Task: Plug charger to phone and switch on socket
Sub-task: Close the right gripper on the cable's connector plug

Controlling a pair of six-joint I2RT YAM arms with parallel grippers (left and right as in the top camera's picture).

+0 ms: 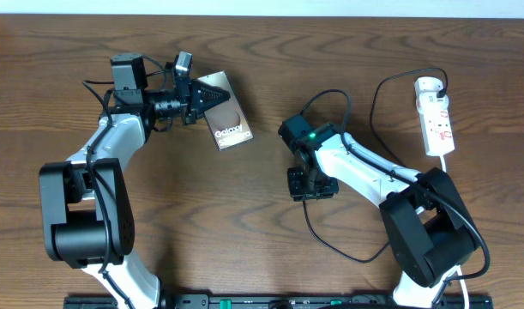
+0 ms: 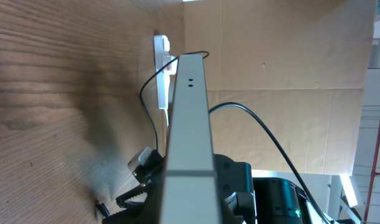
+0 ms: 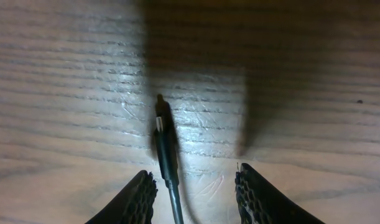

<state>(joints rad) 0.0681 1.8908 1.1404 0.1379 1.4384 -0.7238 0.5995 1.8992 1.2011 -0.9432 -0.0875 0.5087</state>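
The phone, a light grey slab with white "Galaxy" text, lies left of centre, and my left gripper is shut on its upper-left end. In the left wrist view the phone shows edge-on as a grey bar that hides my own fingers. My right gripper points down at the table, open. The charger's connector tip lies on the wood between the right gripper's spread fingers, closer to the left one and touching neither. The thin black cable loops over to the white socket at the far right.
More of the charger cable curls on the table in front of the right arm. In the left wrist view the socket stands far off near a cardboard wall. Both arm bases stand at the near edge.
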